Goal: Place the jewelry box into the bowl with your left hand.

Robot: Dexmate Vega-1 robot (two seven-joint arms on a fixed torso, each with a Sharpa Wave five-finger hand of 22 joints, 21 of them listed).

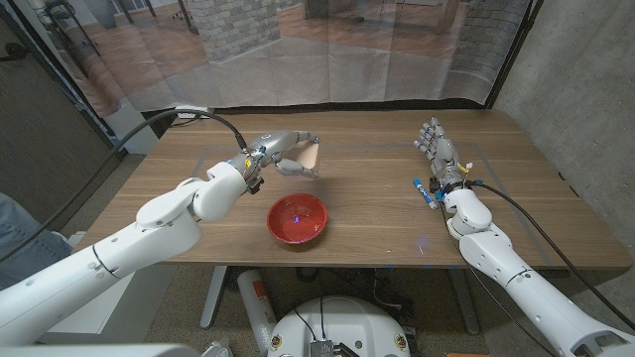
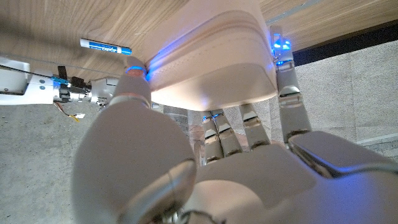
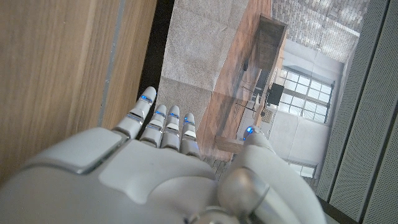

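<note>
Left hand [image 1: 281, 152] out over the counter [image 1: 367, 198] beyond the bowl [image 1: 297, 217], at the end of a long white arm stretched in from the near left corner, fingers [image 1: 303, 138] pointing to the right across the counter and thumb on the side nearer the robot. Wrapped around the jewelry box [image 1: 309, 157], pale and beige, clamped between thumb on one side and fingers on the other. In the left wrist view, the same grip seen close: jewelry box [image 2: 211, 65] with rounded corners and a seam running along its side, fingers [image 2: 291, 93] against one end, thumb tip [image 2: 134, 78] pressed to the other, blue lights glowing at the contact points. Long axis of the box roughly crosswise to the fingers, spanning from thumb to fingertips; held clear above the wood, just past the far rim of the red bowl, not over its hollow. Cannot tell from the head view which face points down. Right hand [image 1: 438, 149] well apart over the far right of the counter, held edge-down in the air with fingers straight, loosely apart and aimed away from the robot, holding nothing. Same in the right wrist view: right hand [image 3: 168, 168] with fingers extended side by side beside the wood. Blue pen [image 1: 426, 191] lying on the counter just beside the right wrist.
</note>
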